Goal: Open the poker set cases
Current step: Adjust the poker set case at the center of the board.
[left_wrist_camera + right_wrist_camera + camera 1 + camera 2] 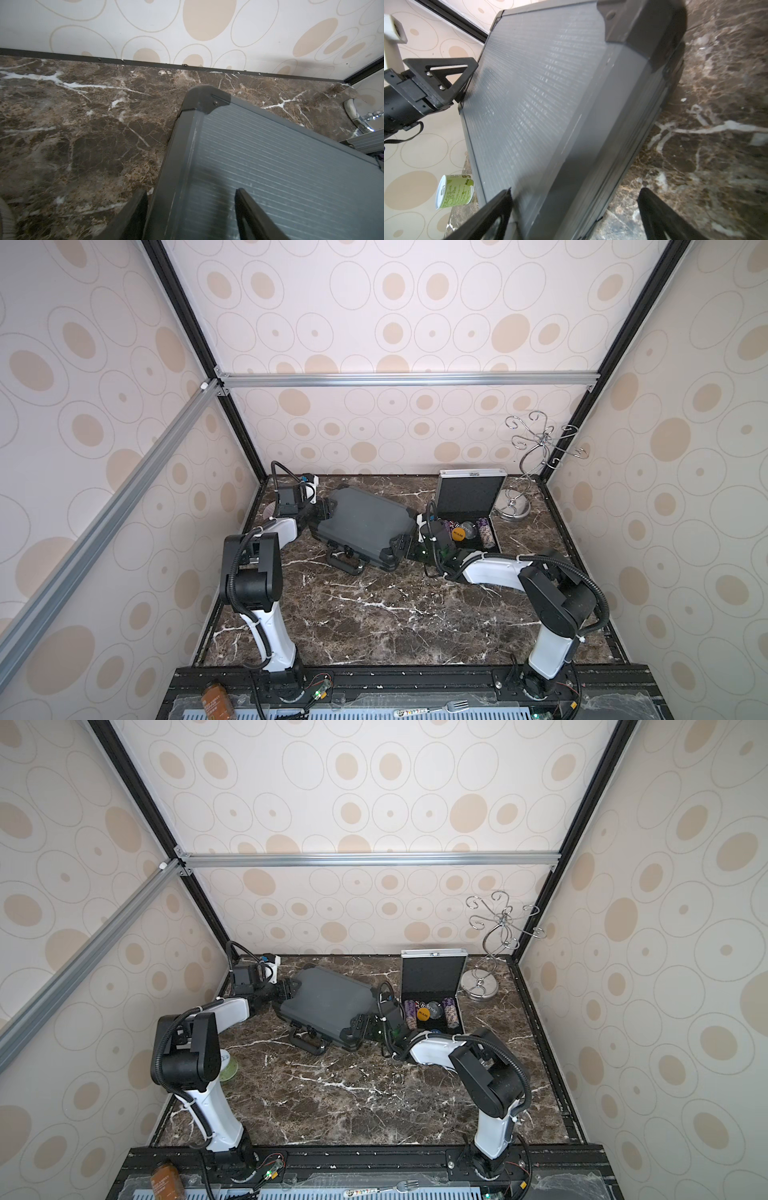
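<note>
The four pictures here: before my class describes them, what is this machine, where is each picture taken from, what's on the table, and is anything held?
Two robot arms with two-fingered grippers stand at a marbled table. Both top views look down from overhead; each wrist view looks out along one arm's gripper. The silver case at the back is open, with poker chips inside. The dark grey case is still shut. The left gripper straddles one end of it; the right gripper, jaws wide, straddles the opposite corner. Nothing is clearly clamped. A wire stand stands in the back corner.
</note>
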### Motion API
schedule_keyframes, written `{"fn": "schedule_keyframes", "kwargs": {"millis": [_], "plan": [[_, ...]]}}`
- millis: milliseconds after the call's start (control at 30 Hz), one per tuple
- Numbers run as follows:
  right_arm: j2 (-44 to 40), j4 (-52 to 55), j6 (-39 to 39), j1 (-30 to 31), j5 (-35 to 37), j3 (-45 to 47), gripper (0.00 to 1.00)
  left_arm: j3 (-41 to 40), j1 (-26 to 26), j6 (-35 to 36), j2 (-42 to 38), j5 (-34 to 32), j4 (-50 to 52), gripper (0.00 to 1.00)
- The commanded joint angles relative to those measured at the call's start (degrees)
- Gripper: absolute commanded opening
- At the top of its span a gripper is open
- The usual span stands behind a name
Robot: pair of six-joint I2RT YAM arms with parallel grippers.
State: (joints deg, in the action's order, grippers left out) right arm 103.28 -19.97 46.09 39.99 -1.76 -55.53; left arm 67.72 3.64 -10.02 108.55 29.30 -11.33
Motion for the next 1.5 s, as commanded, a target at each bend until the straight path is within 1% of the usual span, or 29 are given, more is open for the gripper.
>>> {"fn": "schedule_keyframes", "kwargs": {"millis": [0,233,333,600,767,1100,1333,1467], "plan": [[1.41,2.10,-0.12,-0.75,-0.35,-1.96,0.97,-1.73,-1.02,-3.17,1.86,5.50,4.21,0.65],[3.91,3.83,-0.23,-1.83,-1.78,-5.31,0.96,-4.34,-1.01,-5.86,0.89,6.15,2.81,0.62],[5.03,3.86,-0.21,-2.08,-2.60,-6.62,0.94,-5.38,-1.02,-6.24,0.02,5.59,2.83,0.60],[6.76,4.12,-0.29,-2.70,-3.51,-8.93,0.89,-6.59,-1.35,-5.42,-0.15,5.36,4.30,0.58],[7.24,5.42,-1.02,-2.82,-3.61,-10.20,0.89,-6.55,-1.86,-5.38,0.14,5.88,4.72,0.56],[8.64,8.52,-2.66,-3.17,-4.02,-13.79,0.90,-7.40,-3.78,-4.61,0.21,4.02,7.11,0.53],[12.28,10.54,-2.56,-3.27,-5.68,-18.97,0.84,-8.70,-4.88,-5.07,0.42,3.42,7.20,0.52],[14.38,11.02,-1.97,-3.40,-6.54,-21.75,0.83,-9.12,-5.12,-5.10,0.53,3.70,7.45,0.50]]}}
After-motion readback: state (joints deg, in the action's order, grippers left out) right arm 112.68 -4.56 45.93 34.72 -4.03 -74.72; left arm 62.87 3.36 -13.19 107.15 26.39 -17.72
